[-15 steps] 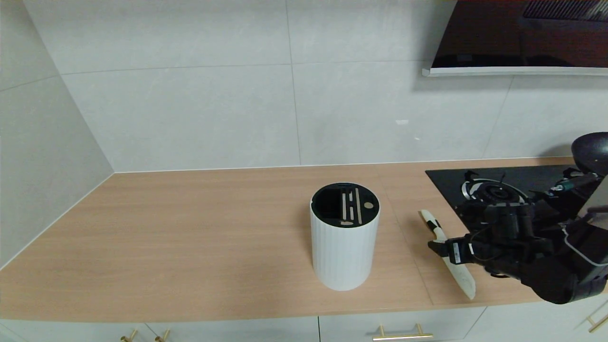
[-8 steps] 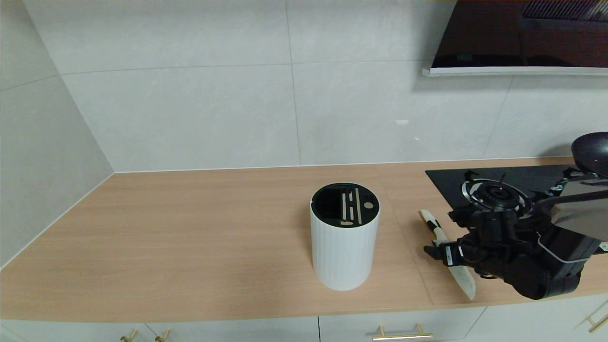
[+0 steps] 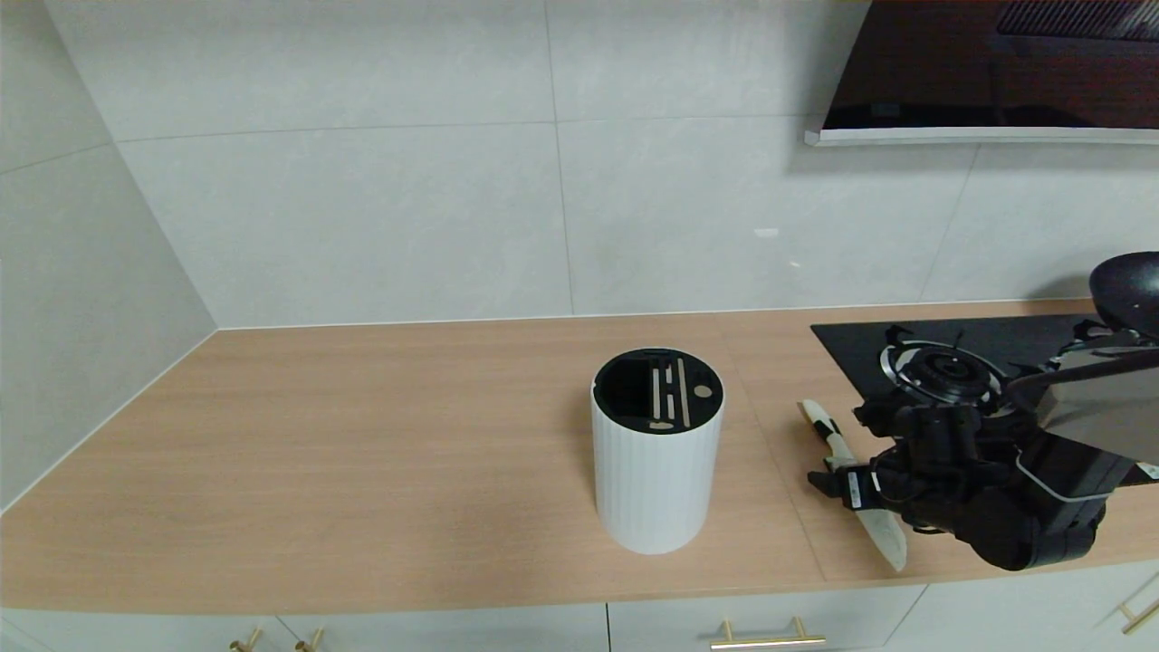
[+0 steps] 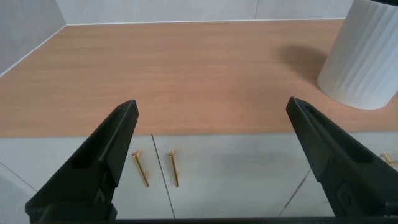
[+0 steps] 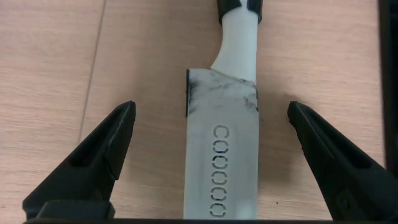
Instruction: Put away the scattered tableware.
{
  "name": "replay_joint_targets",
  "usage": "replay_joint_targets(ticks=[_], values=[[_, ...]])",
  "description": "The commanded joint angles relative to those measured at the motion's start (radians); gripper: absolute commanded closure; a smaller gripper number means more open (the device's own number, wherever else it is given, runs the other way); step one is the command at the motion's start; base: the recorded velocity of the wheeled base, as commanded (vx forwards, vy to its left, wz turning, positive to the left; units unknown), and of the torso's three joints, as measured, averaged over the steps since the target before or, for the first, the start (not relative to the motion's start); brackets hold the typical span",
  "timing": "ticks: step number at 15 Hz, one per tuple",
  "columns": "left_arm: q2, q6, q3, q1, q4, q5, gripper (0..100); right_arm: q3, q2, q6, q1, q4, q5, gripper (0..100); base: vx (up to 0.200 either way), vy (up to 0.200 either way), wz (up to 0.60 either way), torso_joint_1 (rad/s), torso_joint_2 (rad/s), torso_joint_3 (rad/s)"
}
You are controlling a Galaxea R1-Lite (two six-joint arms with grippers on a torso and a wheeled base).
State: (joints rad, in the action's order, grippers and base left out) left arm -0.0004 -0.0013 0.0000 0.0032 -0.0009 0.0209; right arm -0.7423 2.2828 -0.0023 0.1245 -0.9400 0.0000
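White ribbed holder stands upright on the wooden countertop, black slotted top facing up, nothing in the slots that I can see

Knife lies flat on the countertop to the right of the holder, near it but apart, black-and-white handle end toward the wall, pale blade tip toward the front edge. In the right wrist view the knife shows a row of oval holes down the blade and dark smudges near the handle

My right gripper sits low over the knife's middle, right of the holder; jaws spread wide, one finger on each side of the blade, neither finger touching it as far as I can tell, nothing held

My left gripper hangs by the countertop's front edge, apart from the holder, jaws wide apart and empty, gold cabinet handles below it

Black hob is right of the holder, past the knife, with a dark pan at its far right; range hood is above that
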Motion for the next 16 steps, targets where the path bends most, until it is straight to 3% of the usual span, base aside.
replay_joint_targets(ticks=[1,2,3,16], values=[[0.0,0.0,0.0,0.0,-0.001,0.001,0,-0.002,0.003,-0.001,0.001,0.0,0.0,0,0.0,0.0,0.0,0.0,0.0,0.0],[0.0,0.0,0.0,0.0,-0.001,0.001,0,-0.002,0.006,-0.001,0.001,-0.013,0.0,0,0.0,0.0,0.0,0.0,0.0,0.0],[0.0,0.0,0.0,0.0,-0.001,0.001,0,-0.002,0.014,-0.001,0.001,-0.022,-0.002,100,0.0,0.0,0.0,0.0,0.0,0.0],[0.0,-0.002,0.0,0.001,-0.001,0.001,0,0.0,-0.006,0.001,0.007,-0.057,-0.058,100,0.0,0.0,0.0,0.0,0.0,0.0]])
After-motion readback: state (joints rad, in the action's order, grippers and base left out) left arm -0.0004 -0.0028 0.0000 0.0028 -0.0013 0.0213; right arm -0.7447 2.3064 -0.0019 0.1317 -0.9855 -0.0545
